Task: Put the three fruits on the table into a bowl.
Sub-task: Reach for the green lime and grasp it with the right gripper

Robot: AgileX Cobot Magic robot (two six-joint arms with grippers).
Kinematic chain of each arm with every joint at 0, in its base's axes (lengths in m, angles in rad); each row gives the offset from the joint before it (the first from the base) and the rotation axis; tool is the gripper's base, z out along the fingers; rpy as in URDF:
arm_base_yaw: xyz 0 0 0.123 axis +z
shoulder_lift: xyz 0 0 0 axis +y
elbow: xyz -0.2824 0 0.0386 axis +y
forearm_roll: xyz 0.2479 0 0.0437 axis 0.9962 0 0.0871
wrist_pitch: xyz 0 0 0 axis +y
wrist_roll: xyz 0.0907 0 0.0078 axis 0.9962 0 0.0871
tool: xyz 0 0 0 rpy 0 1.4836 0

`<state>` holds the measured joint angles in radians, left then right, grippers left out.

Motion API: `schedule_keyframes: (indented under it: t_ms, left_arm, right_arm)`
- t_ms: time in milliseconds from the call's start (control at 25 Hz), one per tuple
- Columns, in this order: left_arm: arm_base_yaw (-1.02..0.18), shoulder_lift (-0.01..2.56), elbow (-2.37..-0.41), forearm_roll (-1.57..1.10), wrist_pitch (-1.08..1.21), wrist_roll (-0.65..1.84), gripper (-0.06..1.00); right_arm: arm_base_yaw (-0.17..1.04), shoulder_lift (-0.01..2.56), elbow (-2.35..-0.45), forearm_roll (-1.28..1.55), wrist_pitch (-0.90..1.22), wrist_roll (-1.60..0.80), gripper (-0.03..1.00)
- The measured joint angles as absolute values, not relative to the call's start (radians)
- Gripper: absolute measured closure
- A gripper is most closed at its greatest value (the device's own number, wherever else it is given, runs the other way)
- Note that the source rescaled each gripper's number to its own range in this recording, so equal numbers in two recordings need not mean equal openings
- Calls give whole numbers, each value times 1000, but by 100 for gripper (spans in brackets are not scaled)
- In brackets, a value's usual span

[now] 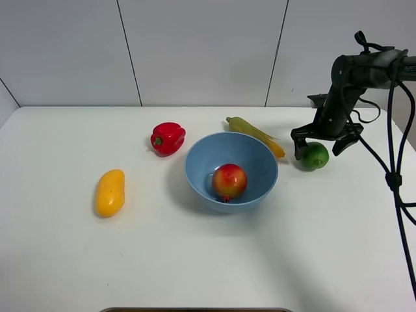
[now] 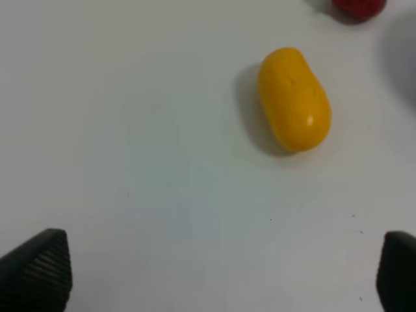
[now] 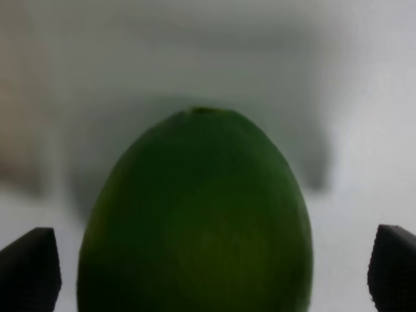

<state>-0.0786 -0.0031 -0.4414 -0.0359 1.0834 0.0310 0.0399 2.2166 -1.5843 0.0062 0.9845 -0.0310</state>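
The red-orange pomegranate (image 1: 229, 181) lies inside the light-blue bowl (image 1: 259, 156) at the table's middle. The green lime (image 1: 316, 155) sits on the white table (image 1: 195, 260) right of the bowl. My right gripper (image 1: 325, 143) is open and straddles the lime, one finger on each side; the right wrist view shows the lime (image 3: 195, 221) close up between the fingertips (image 3: 29, 266). The yellow-orange mango (image 1: 110, 192) lies at the left, and also shows in the left wrist view (image 2: 294, 99). My left gripper (image 2: 224, 273) is open and empty, short of the mango; it is out of the high view.
A red bell pepper (image 1: 168, 138) lies left of the bowl's far side; its edge shows in the left wrist view (image 2: 359, 6). A yellow-green corn cob (image 1: 255, 134) lies just behind the bowl, between bowl and lime.
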Motion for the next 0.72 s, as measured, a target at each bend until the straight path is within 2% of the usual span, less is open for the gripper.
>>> schedule_keyframes:
  t_ms: [200,320,480,720]
  left_arm:
    - [-79,-3,-441,-36,1083,31,8]
    - [-79,-3,-441,-36,1083,31,8]
    - [-79,-3,-441,-36,1083,31,8]
    - [-79,-3,-441,-36,1083,31,8]
  right_arm:
    - [40,2252,-1585,6,979,-33,12]
    - [40,2272,-1585,6,975,-33,21]
    - [40,2278,-1585,7,956,-34,41]
    - [40,2278,-1585,7,930,-34,84]
